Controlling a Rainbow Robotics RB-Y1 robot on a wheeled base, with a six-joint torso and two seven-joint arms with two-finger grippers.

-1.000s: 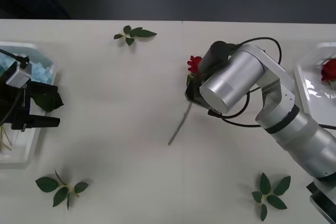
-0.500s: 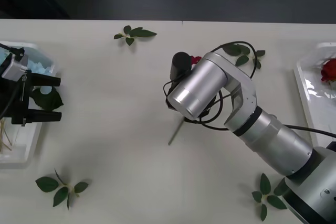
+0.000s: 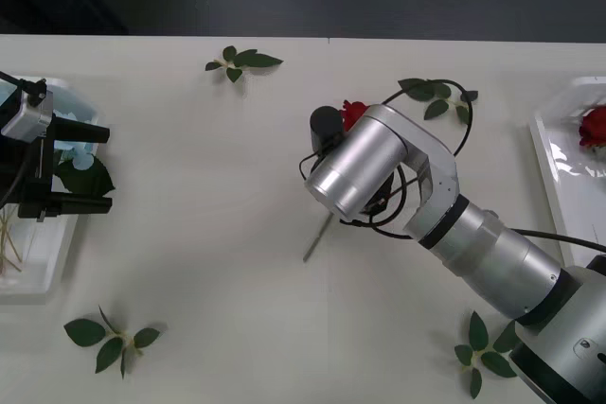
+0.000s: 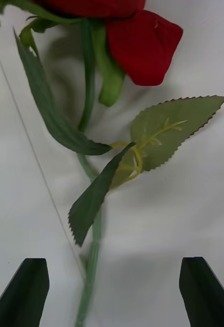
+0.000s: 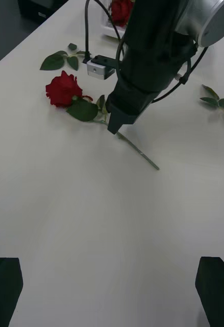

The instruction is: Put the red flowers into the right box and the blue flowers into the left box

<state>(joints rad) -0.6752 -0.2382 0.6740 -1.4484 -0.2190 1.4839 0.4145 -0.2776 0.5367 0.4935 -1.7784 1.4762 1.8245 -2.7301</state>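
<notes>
- One red rose (image 5: 64, 89) lay on the white table (image 3: 218, 290) near its middle, bloom toward the far edge, its thin stem (image 3: 317, 237) running back toward the robot.
- The right gripper (image 5: 113, 127) stood over that stem just below the leaves, its black fingers (image 4: 21, 296) spread wide to either side and touching nothing.
- Another red rose (image 3: 594, 127) already sat in the right box (image 3: 547, 163).
- Pale-blue flower heads (image 3: 78, 153) with a dark leaf rested in the left box (image 3: 43, 276), and the left gripper (image 3: 83, 166) hung above them with fingers apart, holding nothing.
- By my reading, the blue sorting looked done or nearly so; this rose was not yet gripped, lifted or carried right.
- Loose green leaf sprigs (image 3: 112, 340) were scattered about the table.
</notes>
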